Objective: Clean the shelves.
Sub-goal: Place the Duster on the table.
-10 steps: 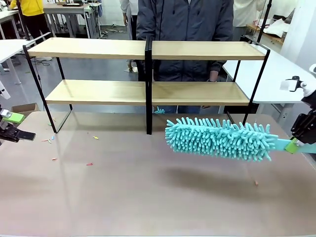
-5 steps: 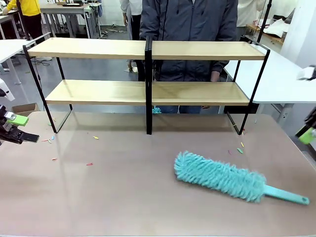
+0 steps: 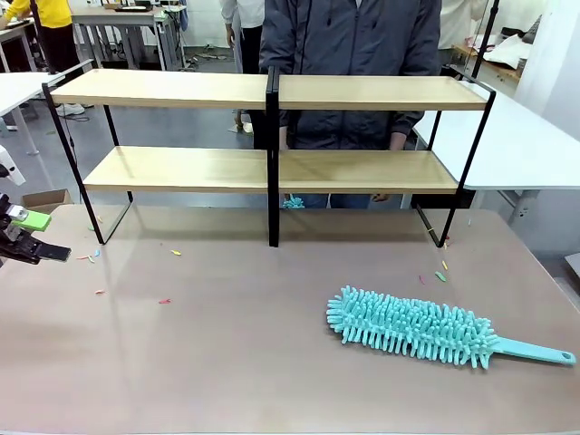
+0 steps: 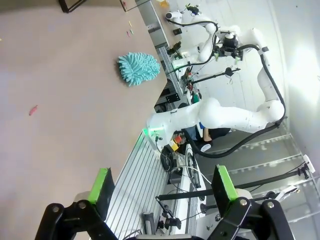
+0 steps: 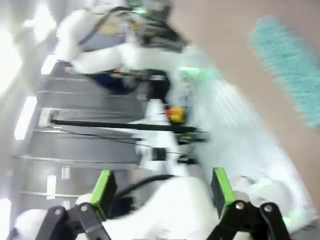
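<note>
The shelves [image 3: 272, 127], two light wooden boards on a thin black metal frame, are seen in the front view at the table's far side, with a fluffy turquoise duster [image 3: 417, 328] lying near the right edge and the left gripper [image 3: 36, 237] at the left edge. In the left wrist view, that gripper [image 4: 162, 185] is parted and empty. In the right wrist view, blurred, the right gripper [image 5: 161, 192] is spread, nothing held.

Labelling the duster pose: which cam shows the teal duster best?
Front view: the whole teal duster lies flat on the table, head and handle both visible. Left wrist view catches just its fluffy head, far off near the table edge. Right wrist view gives a motion-blurred teal streak.
</note>
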Tool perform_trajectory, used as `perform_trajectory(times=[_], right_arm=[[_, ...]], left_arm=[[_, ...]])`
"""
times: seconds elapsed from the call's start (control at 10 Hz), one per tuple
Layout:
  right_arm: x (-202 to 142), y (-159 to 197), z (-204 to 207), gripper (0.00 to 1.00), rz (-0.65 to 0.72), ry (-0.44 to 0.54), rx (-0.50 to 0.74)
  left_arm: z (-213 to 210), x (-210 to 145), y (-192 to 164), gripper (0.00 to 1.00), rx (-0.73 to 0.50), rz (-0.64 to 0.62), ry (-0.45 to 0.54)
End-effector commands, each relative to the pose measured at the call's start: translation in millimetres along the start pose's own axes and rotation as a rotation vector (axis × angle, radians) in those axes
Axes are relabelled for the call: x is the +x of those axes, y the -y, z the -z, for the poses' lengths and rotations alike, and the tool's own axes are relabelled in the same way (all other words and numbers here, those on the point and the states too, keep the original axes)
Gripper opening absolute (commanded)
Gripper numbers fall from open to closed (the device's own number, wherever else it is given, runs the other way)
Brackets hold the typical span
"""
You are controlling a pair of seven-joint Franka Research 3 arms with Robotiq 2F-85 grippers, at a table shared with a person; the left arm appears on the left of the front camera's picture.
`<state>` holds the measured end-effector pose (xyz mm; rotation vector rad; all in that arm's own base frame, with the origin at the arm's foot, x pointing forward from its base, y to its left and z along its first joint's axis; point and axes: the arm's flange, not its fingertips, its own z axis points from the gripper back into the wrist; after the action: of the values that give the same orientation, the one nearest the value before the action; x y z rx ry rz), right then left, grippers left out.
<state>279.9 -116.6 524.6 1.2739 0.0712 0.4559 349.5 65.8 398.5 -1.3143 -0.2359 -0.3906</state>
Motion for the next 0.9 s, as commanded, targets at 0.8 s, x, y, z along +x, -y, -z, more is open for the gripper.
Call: perform_trajectory(times=[0.8], right_arm=[[2, 1, 25, 1.0, 0.093, 0.045, 0.134]], left_arm=[[3, -1, 0, 1.0, -0.027, 0.025, 0.025]])
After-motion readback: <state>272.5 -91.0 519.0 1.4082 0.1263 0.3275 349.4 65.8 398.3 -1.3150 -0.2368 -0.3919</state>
